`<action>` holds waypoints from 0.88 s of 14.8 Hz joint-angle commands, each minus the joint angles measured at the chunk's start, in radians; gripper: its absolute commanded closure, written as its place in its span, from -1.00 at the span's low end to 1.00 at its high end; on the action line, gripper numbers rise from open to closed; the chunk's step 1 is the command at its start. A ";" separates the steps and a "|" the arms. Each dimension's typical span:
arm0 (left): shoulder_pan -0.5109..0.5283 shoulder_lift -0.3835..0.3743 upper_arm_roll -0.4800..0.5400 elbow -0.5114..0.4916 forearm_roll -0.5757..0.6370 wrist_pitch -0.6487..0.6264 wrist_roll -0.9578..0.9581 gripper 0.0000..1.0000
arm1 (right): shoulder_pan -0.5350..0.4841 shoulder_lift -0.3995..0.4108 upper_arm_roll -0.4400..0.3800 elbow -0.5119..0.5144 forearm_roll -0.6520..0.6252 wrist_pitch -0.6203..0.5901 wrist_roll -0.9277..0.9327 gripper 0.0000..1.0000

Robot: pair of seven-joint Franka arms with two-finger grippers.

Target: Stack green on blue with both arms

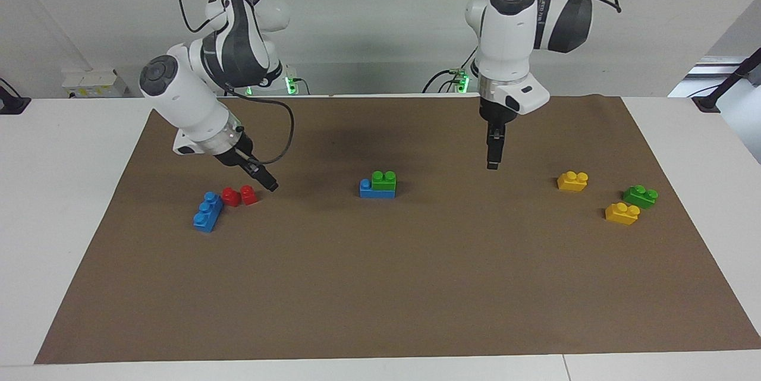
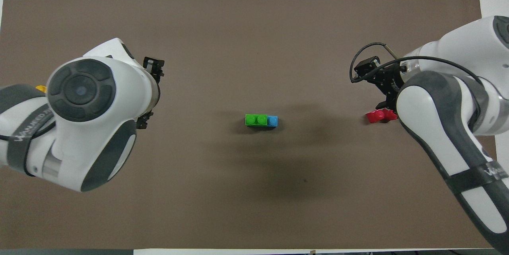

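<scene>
Facing view: small green two-stud plastic brick (image 1: 384, 179) stacked on light blue three-stud plastic brick (image 1: 376, 190), mid brown mat (image 1: 380, 286). Left gripper (image 1: 493, 164) raised over mat, jaws open, empty. Right gripper (image 1: 271, 186) beside red bricks (image 1: 240, 195), jaws open, empty.

In the overhead view the left arm (image 2: 83, 123) covers nearly all the bricks at its end of the table; only a sliver of one yellow brick (image 2: 40, 88) shows. The right arm (image 2: 449, 127) hides the second blue brick and part of the red bricks (image 2: 377, 116). Both arms run off the picture's edges. On the stack, green (image 2: 256, 120) covers all of blue (image 2: 272, 121) but one stud. The left gripper's (image 1: 493, 155) fingers are seen edge-on, their gap unreadable
</scene>
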 commanded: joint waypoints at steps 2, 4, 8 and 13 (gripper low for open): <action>0.088 -0.048 -0.003 -0.001 -0.037 -0.052 0.207 -1.00 | -0.018 -0.034 0.008 0.098 -0.112 -0.141 -0.264 -1.00; 0.128 -0.047 -0.001 0.011 -0.039 -0.066 0.325 -1.00 | -0.056 -0.045 0.007 0.153 -0.113 -0.224 -0.425 -1.00; 0.204 -0.047 -0.001 0.013 -0.040 -0.072 0.572 -1.00 | -0.098 -0.066 0.005 0.226 -0.126 -0.321 -0.684 -1.00; 0.249 -0.041 0.007 0.045 -0.067 -0.130 0.911 -1.00 | -0.103 -0.131 0.005 0.206 -0.164 -0.367 -0.773 -1.00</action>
